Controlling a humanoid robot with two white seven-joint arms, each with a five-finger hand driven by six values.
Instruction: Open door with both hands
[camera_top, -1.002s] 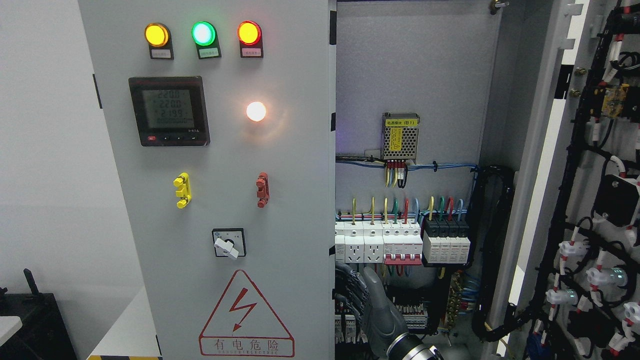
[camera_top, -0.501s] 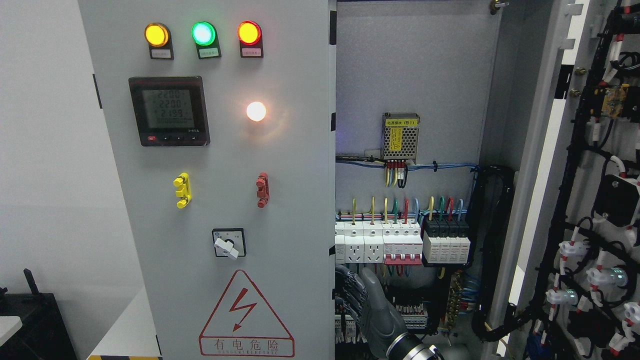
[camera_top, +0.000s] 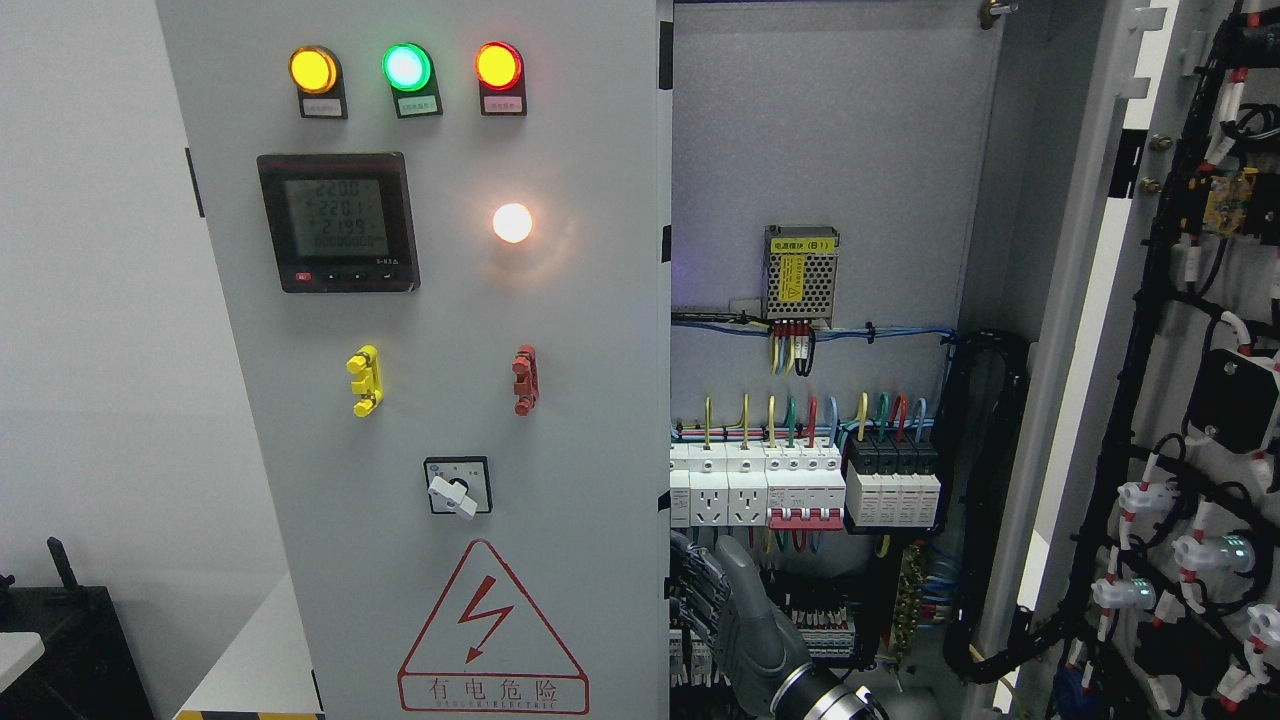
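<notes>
Down at 6 o'clock, just right of centre, the right hand, grey with black segmented digits, comes up from the bottom edge on its metal wrist. It is tilted toward 11 o'clock and sits hard against the right edge of the tall grey metal door panel. Whether it is gripping that edge or just lying loose beside it, I can't tell from here.

Compared with a second ago, the hand has crept a touch toward 9 o'clock, closer to the door edge, and sits slightly lower. The black digital meter on the door shows new figures. The door itself looks unmoved.

That grey door fills the picture from 9 to 12 o'clock and looks closed, or very nearly so. At 3 o'clock the second door, its inside strung with black cables, stands swung wide. Between them the cabinet's grey back plate is exposed. The row of white and black breakers sits right above the hand, so room is tight at 12 o'clock, with wiring crowding in toward 3.
</notes>
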